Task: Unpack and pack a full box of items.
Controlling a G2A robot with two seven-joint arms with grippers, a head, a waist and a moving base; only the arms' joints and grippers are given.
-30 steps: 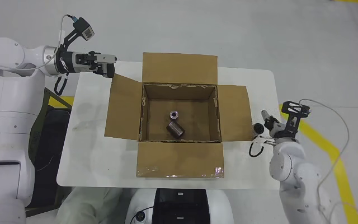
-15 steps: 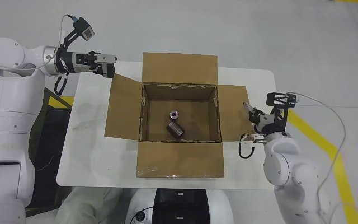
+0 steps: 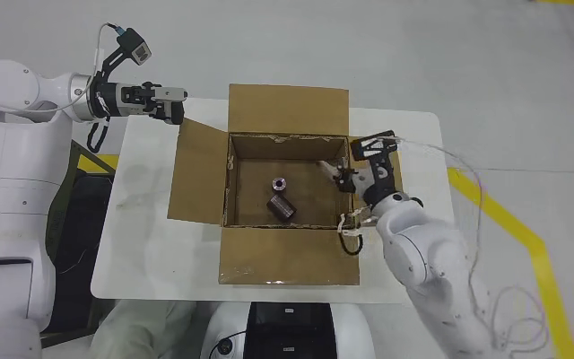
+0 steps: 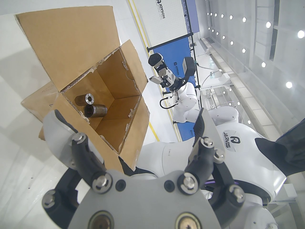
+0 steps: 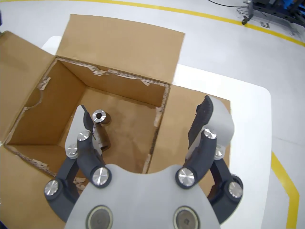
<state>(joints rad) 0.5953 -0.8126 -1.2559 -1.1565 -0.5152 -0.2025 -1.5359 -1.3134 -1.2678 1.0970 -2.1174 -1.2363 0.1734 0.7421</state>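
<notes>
The right gripper (image 5: 145, 103) has its jaws spread wide with nothing between them. Its fingers (image 5: 220, 117) are pale grey shells faced with black, rough-edged pads and hinged on black links with bright round screw heads. In the top view it (image 3: 334, 175) hangs over the right-hand part of the box opening, just inside the right wall.

The left gripper (image 4: 128, 117) is also open and empty, built the same way. It (image 3: 175, 103) sits at the far left corner of the table, near the box's left flap but apart from it.

The box (image 3: 287, 108) is plain brown corrugated cardboard standing in the middle of the table with all four flaps folded outward. The top edges of its walls are torn and ragged. A faint mark shows on one flap in the left wrist view, too small to make out.

Two metal cylinders lie touching on the box floor, near its middle. The shorter cylinder (image 3: 280, 185) shows a bright machined end face with a central bore. The longer cylinder (image 3: 282, 207) is dark and dull, lying on its side.

The table (image 3: 143, 233) is smooth white with rounded corners.
</notes>
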